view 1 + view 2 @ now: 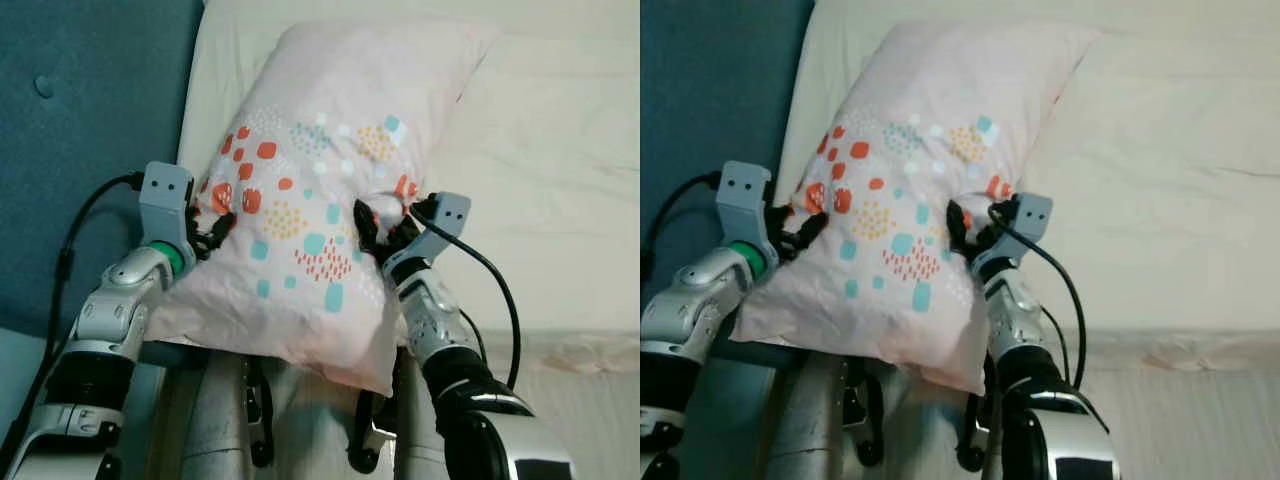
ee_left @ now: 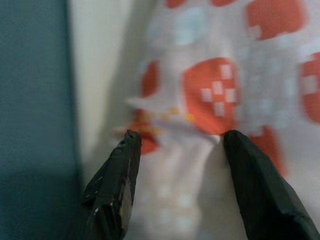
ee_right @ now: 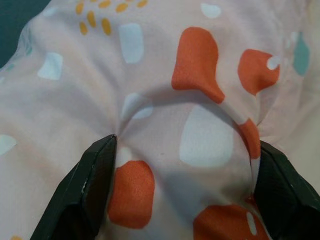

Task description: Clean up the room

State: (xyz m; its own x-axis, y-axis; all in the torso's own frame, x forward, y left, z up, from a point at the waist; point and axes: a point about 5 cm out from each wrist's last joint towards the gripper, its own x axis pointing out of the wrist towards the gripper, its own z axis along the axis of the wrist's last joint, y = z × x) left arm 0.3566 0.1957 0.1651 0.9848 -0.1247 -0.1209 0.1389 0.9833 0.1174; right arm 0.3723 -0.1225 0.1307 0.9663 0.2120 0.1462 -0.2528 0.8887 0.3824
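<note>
A pale pink pillow [image 1: 320, 150] printed with orange, teal and yellow patches is held up at a slant over the head of the bed. My left gripper [image 1: 210, 232] pinches its left edge, with a fold of cloth bunched between the fingers [image 2: 120, 165]. At the pillow's right side, near the lower middle, my right gripper [image 1: 385, 228] presses in and has its fingers wide apart around a puckered stretch of fabric [image 3: 200, 135]. The pillow's near corner hangs down in front of my body.
A cream sheet [image 1: 560, 200] covers the bed, which runs to the right and away. A teal padded headboard [image 1: 80, 150] stands on the left. The mattress's front edge [image 1: 580, 345] crosses at lower right, close to my right arm.
</note>
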